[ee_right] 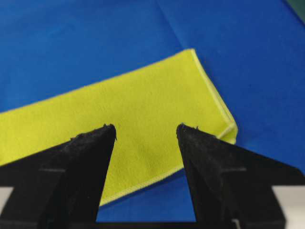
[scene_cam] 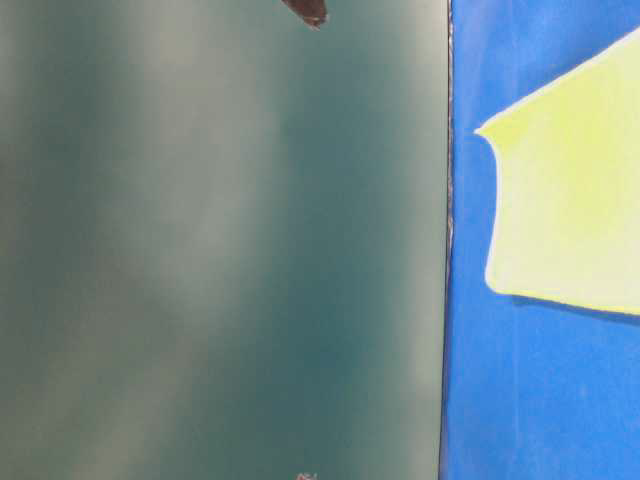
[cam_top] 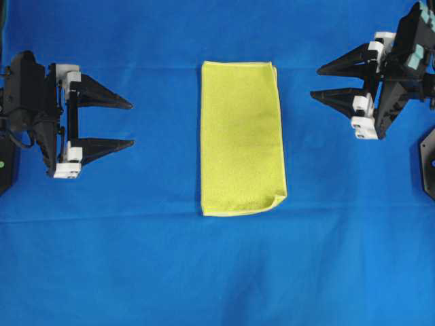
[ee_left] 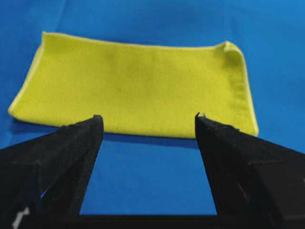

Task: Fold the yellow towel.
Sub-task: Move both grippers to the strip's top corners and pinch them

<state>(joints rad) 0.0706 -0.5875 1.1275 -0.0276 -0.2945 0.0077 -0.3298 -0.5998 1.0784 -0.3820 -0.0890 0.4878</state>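
The yellow towel [cam_top: 241, 138] lies flat on the blue cloth in the middle of the table, folded into a tall narrow rectangle, with its near right corner curled up. It also shows in the left wrist view [ee_left: 133, 83], the right wrist view [ee_right: 128, 109] and the table-level view [scene_cam: 570, 190]. My left gripper [cam_top: 132, 123] is open and empty, well to the left of the towel [ee_left: 148, 117]. My right gripper [cam_top: 315, 81] is open and empty, to the right of the towel's far half [ee_right: 145, 126].
The blue cloth [cam_top: 217, 272] covers the whole table. A dark green blurred surface [scene_cam: 220, 240] fills the left of the table-level view. A black mount [cam_top: 428, 163] sits at the right edge.
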